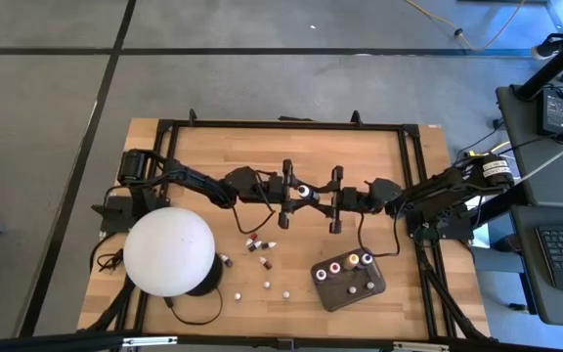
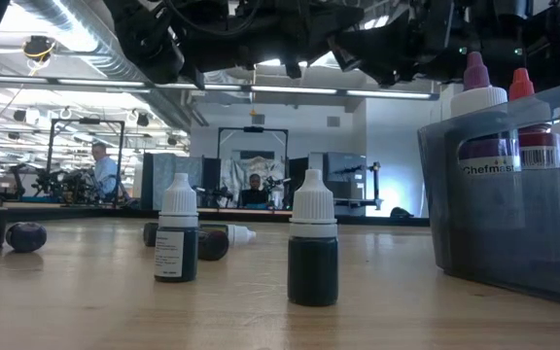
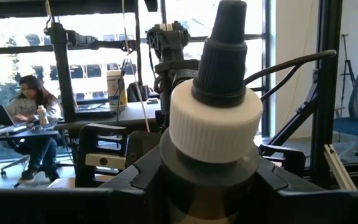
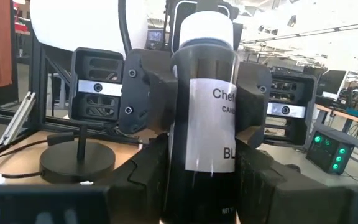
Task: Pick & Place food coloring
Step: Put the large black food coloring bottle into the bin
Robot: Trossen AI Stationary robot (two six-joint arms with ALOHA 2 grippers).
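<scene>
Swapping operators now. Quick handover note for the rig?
Left gripper and right gripper: both closed on one dark bottle, held in the air over the table's centre, apparently a pass between arms.
Tray: several bottles already in it.
Loose bottles: scattered on the table between the white dome and the tray.
Left to do: finish the pass, place this bottle, then likely the loose ones.

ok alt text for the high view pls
Top-down view of a wooden table: the left end effector and right end effector meet at its centre around one small bottle. Below them lie loose bottles, a dark tray holding more, and a big white dome at lower left.
</scene>
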